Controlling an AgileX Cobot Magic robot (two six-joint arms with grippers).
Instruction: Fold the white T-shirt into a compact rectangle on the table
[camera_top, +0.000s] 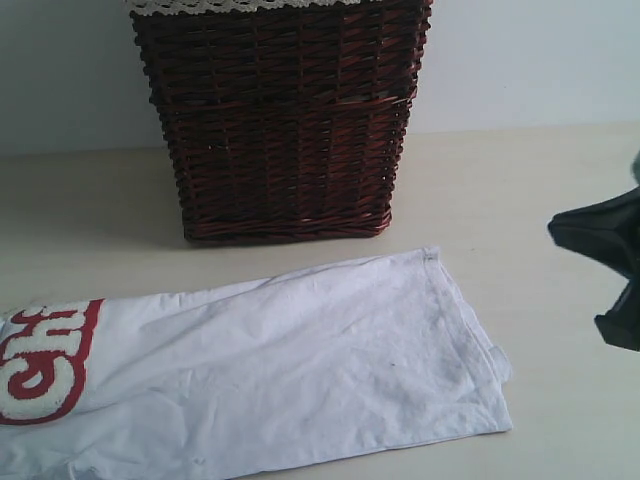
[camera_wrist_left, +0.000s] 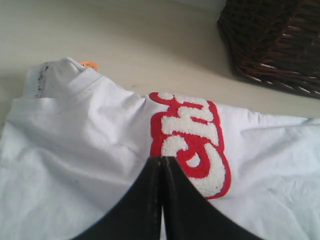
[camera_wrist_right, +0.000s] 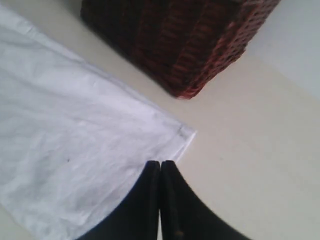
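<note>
Now the white T-shirt (camera_top: 280, 370) lies as a long folded strip on the table (camera_top: 520, 190), in front of the basket (camera_top: 280, 120), with a band of bare tabletop between them. Its hem end reaches past one front corner of the basket. The end with the red patch (camera_wrist_left: 192, 145) and orange tag (camera_wrist_left: 89, 64) lies beyond the other. The left claw (camera_wrist_left: 161, 160) has its fingers pressed together, empty, over the cloth beside the patch. The right claw (camera_wrist_right: 160, 164) is likewise together and empty, high over the bare table to the right of the hem end.
</note>
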